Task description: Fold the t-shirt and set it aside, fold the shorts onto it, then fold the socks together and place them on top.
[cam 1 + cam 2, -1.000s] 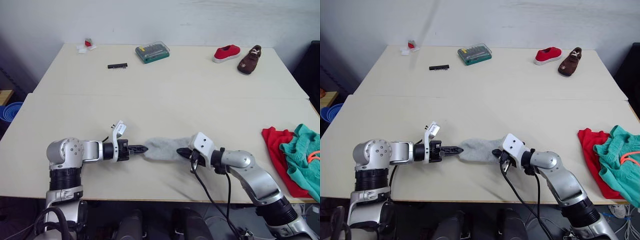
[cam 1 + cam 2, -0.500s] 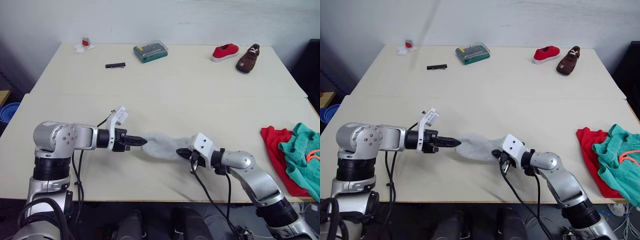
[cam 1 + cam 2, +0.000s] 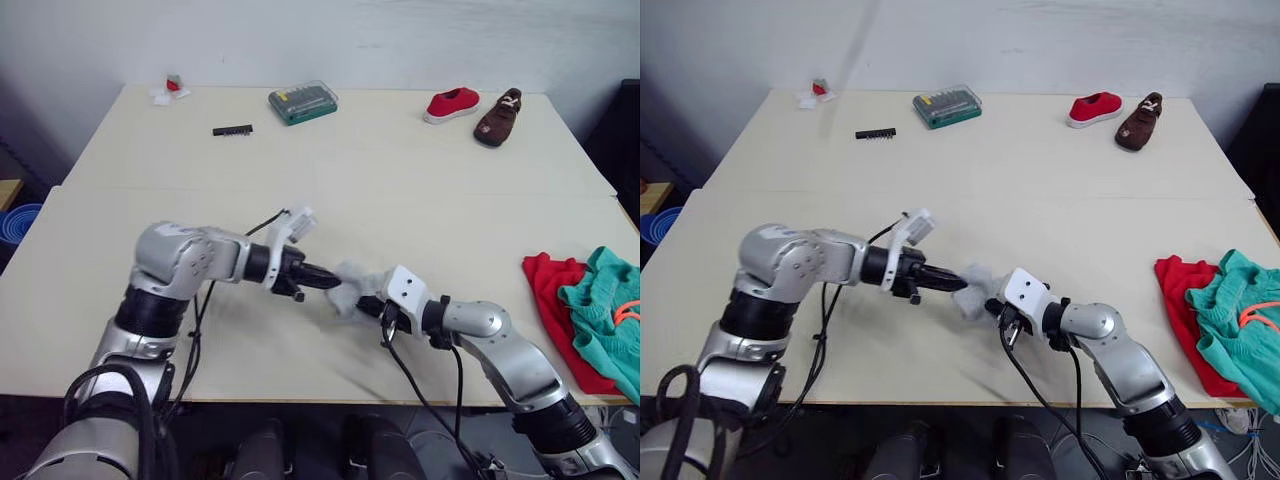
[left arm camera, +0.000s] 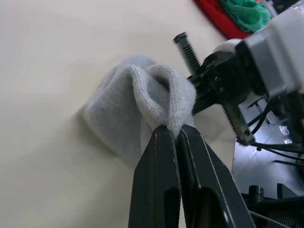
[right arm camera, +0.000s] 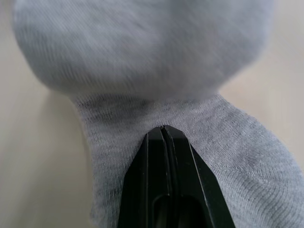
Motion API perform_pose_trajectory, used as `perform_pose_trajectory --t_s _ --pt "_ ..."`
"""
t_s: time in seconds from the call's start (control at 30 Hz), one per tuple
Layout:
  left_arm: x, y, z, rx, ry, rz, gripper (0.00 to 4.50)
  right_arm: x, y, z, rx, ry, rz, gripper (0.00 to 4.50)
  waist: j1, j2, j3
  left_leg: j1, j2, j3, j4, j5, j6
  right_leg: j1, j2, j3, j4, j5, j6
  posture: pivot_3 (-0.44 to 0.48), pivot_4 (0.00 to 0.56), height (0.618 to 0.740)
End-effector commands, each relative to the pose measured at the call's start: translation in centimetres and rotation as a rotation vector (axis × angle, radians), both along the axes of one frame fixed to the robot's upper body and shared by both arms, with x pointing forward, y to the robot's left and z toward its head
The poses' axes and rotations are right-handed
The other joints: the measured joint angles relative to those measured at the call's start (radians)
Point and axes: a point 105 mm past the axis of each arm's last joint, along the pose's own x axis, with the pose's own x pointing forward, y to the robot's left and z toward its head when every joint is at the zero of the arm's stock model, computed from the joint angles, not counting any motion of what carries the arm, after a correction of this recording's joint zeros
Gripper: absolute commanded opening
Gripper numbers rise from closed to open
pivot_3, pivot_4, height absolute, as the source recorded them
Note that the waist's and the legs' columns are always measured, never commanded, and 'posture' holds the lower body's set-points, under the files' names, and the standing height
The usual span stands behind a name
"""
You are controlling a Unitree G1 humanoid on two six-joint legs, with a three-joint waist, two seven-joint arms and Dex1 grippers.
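The light grey socks (image 3: 351, 289) lie near the table's front edge, doubled over into a short bundle. My left gripper (image 3: 331, 283) is shut on one end of them, seen close up where the knit (image 4: 137, 102) bends over the black fingertips (image 4: 164, 142). My right gripper (image 3: 368, 306) is shut on the other end, pinching the fabric (image 5: 142, 52) flat against the table. The two grippers are almost touching. At the table's right edge the red t-shirt (image 3: 553, 288) lies folded, with the teal shorts (image 3: 606, 308) on top of it.
Far side of the table (image 3: 330, 200): a red shoe (image 3: 451, 104), a brown shoe (image 3: 498, 117), a green tool case (image 3: 303, 102), a black strip (image 3: 232, 130) and a small red-and-white item (image 3: 170, 90). A blue bin (image 3: 15, 225) stands off the left edge.
My left gripper has swung to the right with its end of the socks, folding them over toward the right gripper. The right gripper has held its place.
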Motion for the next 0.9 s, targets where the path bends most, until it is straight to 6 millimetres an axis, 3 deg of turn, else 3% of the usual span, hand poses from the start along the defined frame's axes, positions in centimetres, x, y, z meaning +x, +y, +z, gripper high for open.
perform_pose_trajectory --t_s 0.03,0.17,0.57,0.9 --pt "0.2 -1.2 -0.1 -0.005 -0.024 -0.038 0.01 -0.1 -0.8 -1.1 -0.034 0.033 -0.035 0.00 0.000 0.000 0.000 0.000 0.000 0.000 0.000 0.000 0.000 0.000 0.000 0.000 0.000 0.000 0.000 0.000 0.150 0.740" --pt "0.2 -2.5 -0.5 -0.027 0.015 -0.054 0.01 -0.2 -1.0 -1.0 -0.028 0.029 -0.053 0.00 -0.001 0.000 0.000 0.000 0.000 0.000 0.000 0.001 0.001 0.000 0.001 0.000 0.000 0.000 0.000 0.000 0.150 0.740" --pt "0.5 -2.8 -2.5 0.022 0.002 -0.066 0.01 -0.7 -1.6 1.3 0.021 -0.003 -0.098 0.00 0.002 0.000 0.000 -0.001 0.000 0.000 0.000 0.001 0.002 0.000 0.000 0.000 -0.001 0.000 0.000 0.000 0.150 0.740" --pt "0.3 -2.9 -3.1 0.034 -0.010 -0.083 0.01 -2.1 -5.2 4.7 0.017 -0.034 -0.184 0.00 0.002 0.000 0.001 -0.002 0.000 0.000 0.000 0.001 0.002 -0.001 0.000 0.000 -0.001 0.000 0.000 0.000 0.150 0.740"
